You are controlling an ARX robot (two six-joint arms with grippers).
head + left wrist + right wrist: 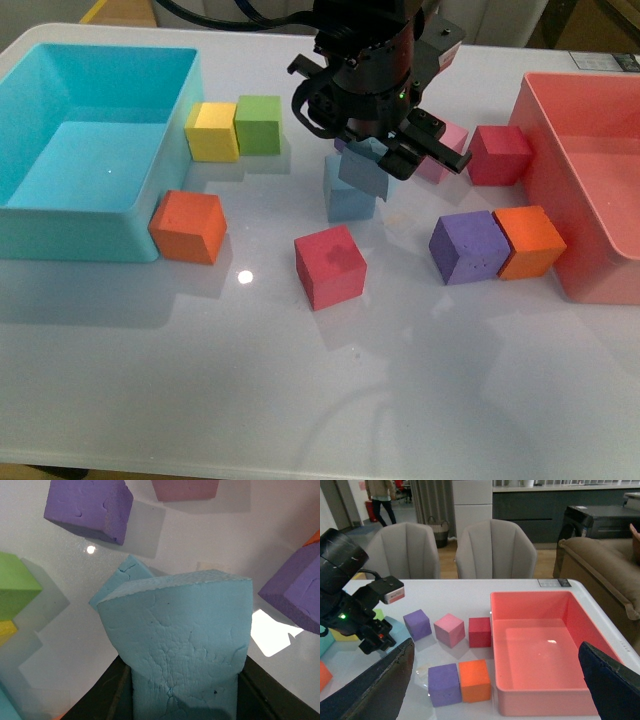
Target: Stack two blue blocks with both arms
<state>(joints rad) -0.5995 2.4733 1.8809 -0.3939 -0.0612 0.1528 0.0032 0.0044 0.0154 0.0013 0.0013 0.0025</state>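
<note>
- Sky-blue foam fills the left wrist view: our left tool pinches the held blue block over the lower blue block, which sits on the table.
- We judge the stacking step is in hand. Next we must square the held cube over its mate, lower it and let go.
- Whether the two cubes already touch, we cannot tell.
- Only the right wrist view shows our right tool, spread wide, empty and well apart from the blocks.
</note>
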